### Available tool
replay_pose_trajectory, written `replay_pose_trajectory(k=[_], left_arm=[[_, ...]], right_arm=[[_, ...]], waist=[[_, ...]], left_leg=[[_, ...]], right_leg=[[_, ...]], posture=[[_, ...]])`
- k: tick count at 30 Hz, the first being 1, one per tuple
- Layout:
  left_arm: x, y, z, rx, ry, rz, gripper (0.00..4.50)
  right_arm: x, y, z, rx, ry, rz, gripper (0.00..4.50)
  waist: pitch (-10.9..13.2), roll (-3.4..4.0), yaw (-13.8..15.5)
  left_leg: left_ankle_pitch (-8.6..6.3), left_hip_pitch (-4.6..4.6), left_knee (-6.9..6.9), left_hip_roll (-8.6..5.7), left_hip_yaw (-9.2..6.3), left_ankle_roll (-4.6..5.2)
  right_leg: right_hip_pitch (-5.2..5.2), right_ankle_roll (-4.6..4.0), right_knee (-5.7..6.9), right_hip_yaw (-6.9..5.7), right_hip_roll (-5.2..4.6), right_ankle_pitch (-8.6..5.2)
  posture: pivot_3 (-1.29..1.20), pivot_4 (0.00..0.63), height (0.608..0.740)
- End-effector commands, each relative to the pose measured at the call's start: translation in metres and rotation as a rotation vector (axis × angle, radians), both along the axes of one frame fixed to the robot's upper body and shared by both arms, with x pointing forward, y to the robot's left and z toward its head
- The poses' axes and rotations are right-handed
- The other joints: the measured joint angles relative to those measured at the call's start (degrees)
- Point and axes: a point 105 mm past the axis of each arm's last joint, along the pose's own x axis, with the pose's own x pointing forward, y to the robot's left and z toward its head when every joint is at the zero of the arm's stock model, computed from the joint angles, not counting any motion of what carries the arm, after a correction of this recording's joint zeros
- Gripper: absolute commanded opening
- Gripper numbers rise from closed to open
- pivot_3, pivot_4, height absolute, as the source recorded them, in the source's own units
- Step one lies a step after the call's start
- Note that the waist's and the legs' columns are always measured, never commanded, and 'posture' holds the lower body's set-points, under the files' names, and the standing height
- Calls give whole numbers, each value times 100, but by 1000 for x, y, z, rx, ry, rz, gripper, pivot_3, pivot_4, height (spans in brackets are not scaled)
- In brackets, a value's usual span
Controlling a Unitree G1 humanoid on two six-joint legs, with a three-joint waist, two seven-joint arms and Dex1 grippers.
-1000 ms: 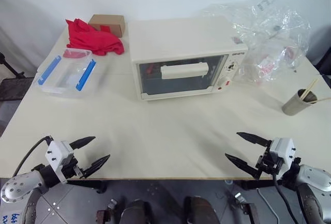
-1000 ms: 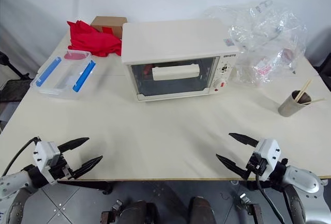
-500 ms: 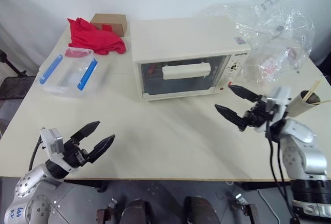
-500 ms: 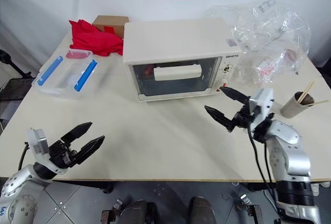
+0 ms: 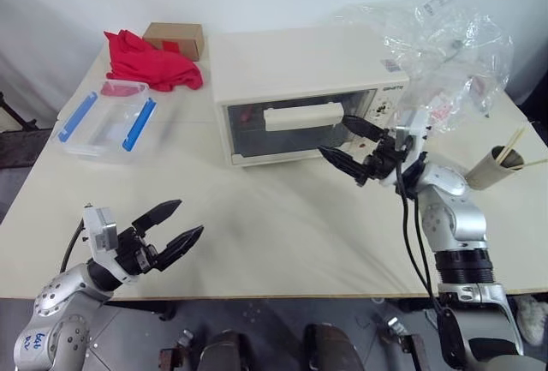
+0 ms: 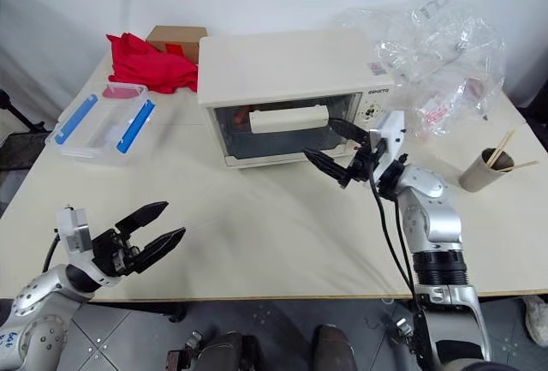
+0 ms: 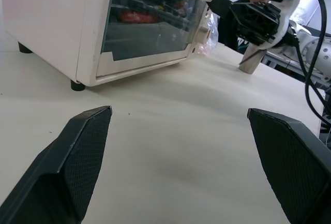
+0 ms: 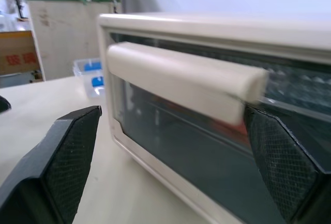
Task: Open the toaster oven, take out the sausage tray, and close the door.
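Observation:
The cream-white toaster oven (image 5: 300,62) stands at the table's middle back. Its door (image 5: 295,135) is shut, with the white bar handle (image 5: 300,117) across the dark glass. Red sausages (image 7: 135,16) show dimly behind the glass; the sausage tray under them is hard to make out. My right gripper (image 5: 332,134) hangs open in front of the door, at the handle's right end. In the right wrist view the handle (image 8: 176,76) lies ahead between the two fingers, its right end at or nearly at the right finger's tip. My left gripper (image 5: 190,217) is open and empty over the table's near left edge.
A clear plastic box with blue clips (image 5: 107,122), a red cloth (image 5: 152,61) and a cardboard box (image 5: 175,38) sit at the back left. A crumpled clear bag (image 5: 445,54) lies right of the oven. A paper cup with sticks (image 5: 495,168) stands at the right.
My right gripper rose from the table's near right edge and travelled forward and left to the oven door. My left gripper shifted a little up and right and rolled. Both stayed open.

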Motion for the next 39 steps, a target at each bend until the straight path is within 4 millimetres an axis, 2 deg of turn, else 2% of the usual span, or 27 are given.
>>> replay_pose_trajectory(k=[1,7,10,13,15,17,25,29,32,34,39], left_arm=[[1,-3,0,1,-15,-9,4460],[8,3,2,5,-29,24,4460],[16,9,13,-15,-49,57,4460],[19,8,26,-81,-52,12,4460],[19,7,45,-174,-106,-40,4085],[30,7,59,-196,-166,-10,3629],[74,-30,79,-161,-287,-52,1333],[95,-39,89,-186,-339,-33,167],[101,-58,86,-185,-308,-92,39],[104,-69,80,-110,-329,-109,39],[106,-82,70,-83,-313,-165,39]], right_arm=[[-8,10,14,-11,-75,54,4500],[-27,10,-5,-140,-101,140,4500],[-38,3,-19,-244,-133,158,4500],[-44,-2,-27,-304,-186,163,4500],[-45,-3,-24,-280,-192,164,4500],[-43,-3,-21,-277,-218,147,4500],[-36,-2,-18,-295,-257,120,4500],[-34,-1,-15,-288,-266,113,4500],[-35,-1,-16,-297,-267,117,4500],[-35,-1,-15,-284,-261,114,4500],[-38,-6,-18,-292,-251,94,4500]], waist=[[0,0,0],[0,1,-19],[1,1,-9],[1,0,-15],[1,0,-8],[1,1,-2],[1,0,7],[3,-2,10],[3,-2,2],[3,-2,2],[3,-3,12]], left_leg=[[0,0,0,0,0,0],[-1,0,-5,3,0,-2],[-1,0,-5,3,1,-2],[-1,0,-5,3,3,-2],[0,0,-4,3,3,-2],[0,0,-3,5,1,-3],[0,-1,-2,-1,2,-3],[1,-3,1,-2,3,-5],[1,-3,-6,-2,1,-5],[1,-3,-10,-2,0,-4],[1,-6,-4,-2,0,-5]], right_leg=[[0,0,0,0,0,0],[-4,0,0,-1,3,0],[-4,0,-1,-1,3,0],[-3,0,-4,-1,2,0],[-3,0,-2,0,2,0],[-3,0,-1,-1,2,0],[-2,1,-2,-3,5,0],[-2,1,-4,-3,8,1],[-3,3,-5,-7,8,1],[-3,3,-5,-10,8,1],[-2,3,-6,-13,9,1]], posture=[[0,150,740],[0,150,740],[0,150,740],[0,150,740],[0,150,740],[0,150,740],[0,150,740],[0,150,740],[0,150,740],[0,150,740],[0,150,740]])
